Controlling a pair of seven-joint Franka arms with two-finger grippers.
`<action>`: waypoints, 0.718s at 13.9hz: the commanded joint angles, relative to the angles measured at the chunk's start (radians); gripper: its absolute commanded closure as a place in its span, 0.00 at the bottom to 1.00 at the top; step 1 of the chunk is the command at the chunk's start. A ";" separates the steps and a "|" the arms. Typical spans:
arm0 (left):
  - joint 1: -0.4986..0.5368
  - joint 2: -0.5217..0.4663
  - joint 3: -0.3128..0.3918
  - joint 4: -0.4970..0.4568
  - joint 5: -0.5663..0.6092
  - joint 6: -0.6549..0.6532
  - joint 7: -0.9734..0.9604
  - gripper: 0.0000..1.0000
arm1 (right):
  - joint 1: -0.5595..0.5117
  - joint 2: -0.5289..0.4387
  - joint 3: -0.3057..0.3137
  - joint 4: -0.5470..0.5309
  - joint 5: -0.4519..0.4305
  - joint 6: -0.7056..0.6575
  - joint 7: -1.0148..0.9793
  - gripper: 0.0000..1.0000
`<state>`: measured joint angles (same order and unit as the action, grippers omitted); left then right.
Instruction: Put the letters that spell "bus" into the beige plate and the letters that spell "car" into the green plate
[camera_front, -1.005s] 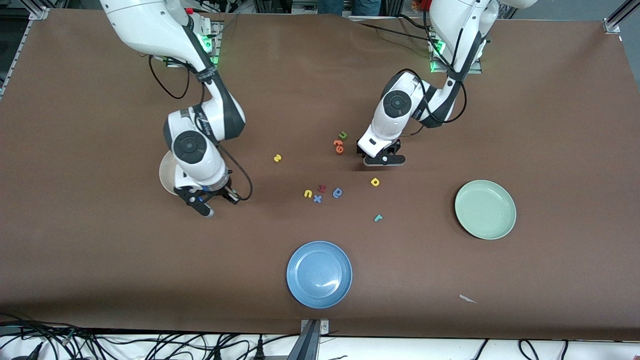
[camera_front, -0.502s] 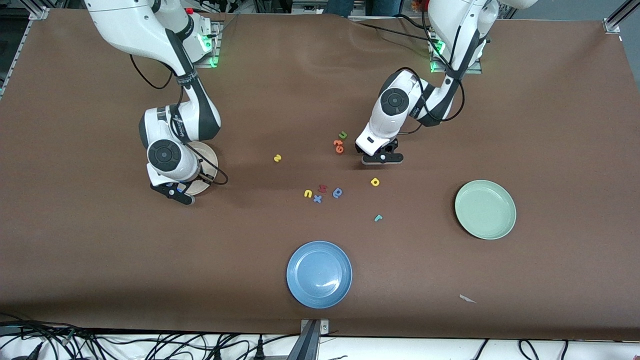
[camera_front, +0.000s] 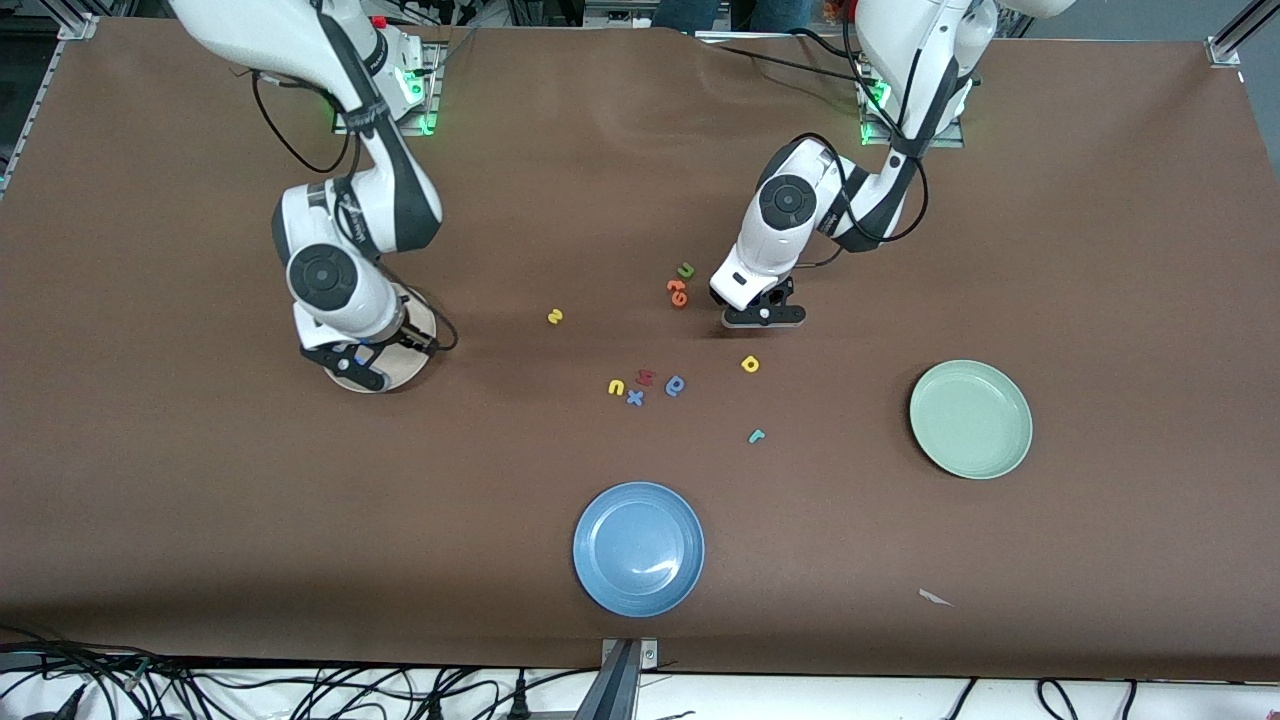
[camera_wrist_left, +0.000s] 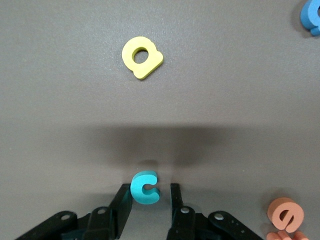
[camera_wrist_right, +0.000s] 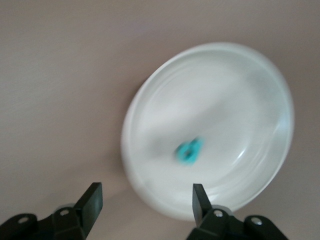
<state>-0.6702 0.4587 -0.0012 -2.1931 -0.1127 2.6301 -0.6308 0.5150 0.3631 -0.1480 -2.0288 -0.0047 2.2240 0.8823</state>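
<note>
Three plates sit on the brown surface (camera_front: 1100, 200). Taking the loose cluster of letters as the dial's centre in the front view, there is a beige plate (camera_wrist_right: 210, 90) at 9 o'clock, a green plate (camera_front: 970, 420) at 3 o'clock and a blue plate (camera_front: 638, 549) at 6 o'clock.

One small teal letter (camera_wrist_right: 189, 151) lies inside the beige plate, too blurred to read its shape. The right tool (camera_wrist_right: 147, 192) hangs over that plate with its two fingers spread wide and nothing between them.

The green and blue plates hold no letters.

The left tool (camera_wrist_left: 149, 189) is down at the surface at 12 o'clock from the yellow a (camera_wrist_left: 142, 57). Its fingers stand on either side of the teal c (camera_wrist_left: 145, 188). One finger touches the letter and the other is a clear gap off it, so the c is bracketed but not clamped.

Other letters lie on the surface:
- Two yellow ones besides the a: an s (camera_front: 555, 316) and a u (camera_front: 616, 387).
- One teal r (camera_front: 757, 435), at 6 o'clock from the a.
- One green u (camera_front: 686, 269).
- One red letter (camera_front: 645, 377).
- Two blue ones: an x (camera_front: 635, 398) and a round letter (camera_front: 676, 385).
- An orange pair (camera_front: 677, 292) just beside the green u.
</note>
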 joint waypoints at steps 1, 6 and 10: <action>-0.014 0.015 0.013 0.001 0.027 -0.012 -0.018 0.68 | 0.019 0.029 0.106 0.031 0.014 0.038 0.293 0.20; -0.009 0.017 0.013 0.001 0.042 -0.012 -0.018 0.74 | 0.129 0.128 0.137 0.030 0.014 0.232 0.477 0.28; -0.006 0.003 0.026 0.006 0.044 -0.025 -0.012 0.77 | 0.165 0.171 0.137 0.030 0.014 0.308 0.523 0.36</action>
<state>-0.6703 0.4547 0.0034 -2.1931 -0.0989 2.6179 -0.6309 0.6685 0.5142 -0.0073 -2.0153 -0.0028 2.5054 1.3810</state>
